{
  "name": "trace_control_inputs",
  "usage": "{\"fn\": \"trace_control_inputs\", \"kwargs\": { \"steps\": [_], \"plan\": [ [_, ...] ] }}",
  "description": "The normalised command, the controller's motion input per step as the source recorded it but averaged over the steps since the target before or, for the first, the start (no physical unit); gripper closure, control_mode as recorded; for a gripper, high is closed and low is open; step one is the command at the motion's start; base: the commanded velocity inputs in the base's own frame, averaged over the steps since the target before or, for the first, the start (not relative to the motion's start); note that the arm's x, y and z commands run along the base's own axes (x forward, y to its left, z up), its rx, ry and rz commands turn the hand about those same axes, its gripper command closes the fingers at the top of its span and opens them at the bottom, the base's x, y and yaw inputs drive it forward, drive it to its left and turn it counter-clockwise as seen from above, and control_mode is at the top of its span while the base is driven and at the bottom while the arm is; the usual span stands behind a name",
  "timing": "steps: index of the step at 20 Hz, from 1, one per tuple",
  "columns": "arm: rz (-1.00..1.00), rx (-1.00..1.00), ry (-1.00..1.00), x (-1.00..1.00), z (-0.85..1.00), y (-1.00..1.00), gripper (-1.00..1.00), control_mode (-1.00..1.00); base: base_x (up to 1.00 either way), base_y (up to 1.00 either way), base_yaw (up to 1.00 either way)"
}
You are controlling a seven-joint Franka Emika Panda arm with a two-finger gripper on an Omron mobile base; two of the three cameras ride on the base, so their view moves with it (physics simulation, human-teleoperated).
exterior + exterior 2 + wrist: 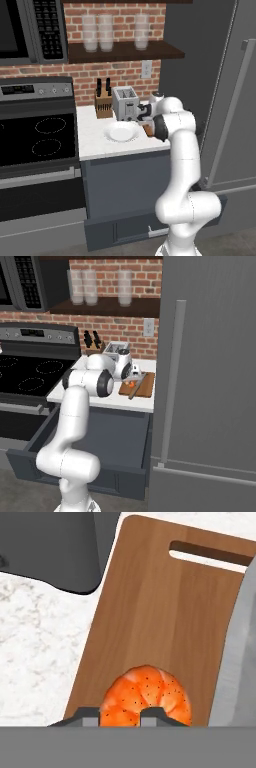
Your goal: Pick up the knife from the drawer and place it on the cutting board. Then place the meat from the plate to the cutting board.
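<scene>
Knife [136, 389] & meat [130, 384] on cutting board [145, 387] (drawer [75, 476] open).

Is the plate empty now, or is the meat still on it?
Empty. The plate shows bare white, and the meat sits between the gripper fingertips over the cutting board.

No words or numbers can be read anywhere here. The microwave [30, 30], up high and well off to one side of the gripper [121, 714], has a keypad with tiny pale marks that may be numbers, but they are too blurry to tell. The stove [35, 90] has a small dark display and round knobs, and nothing on them can be read. The toaster [125, 102], near the gripper, shows no brand name.
</scene>
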Motion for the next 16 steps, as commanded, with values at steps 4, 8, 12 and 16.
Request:
{"fn": "trace_control_inputs", "kwargs": {
  "steps": [4,8,12,16],
  "plan": [
    [0.01,0.00,0.04,0.21,-0.28,-0.02,-1.00,-1.00,0.00,0.00,0.00],
    [0.00,0.00,0.00,0.00,-0.01,-0.16,-1.00,-1.00,0.00,0.00,0.00],
    [0.00,0.00,0.00,-0.15,0.00,-0.19,-1.00,-1.00,0.00,0.00,0.00],
    [0.00,0.00,-0.01,-0.46,0.19,-0.06,-1.00,-1.00,0.00,0.00,0.00]
  ]
}}
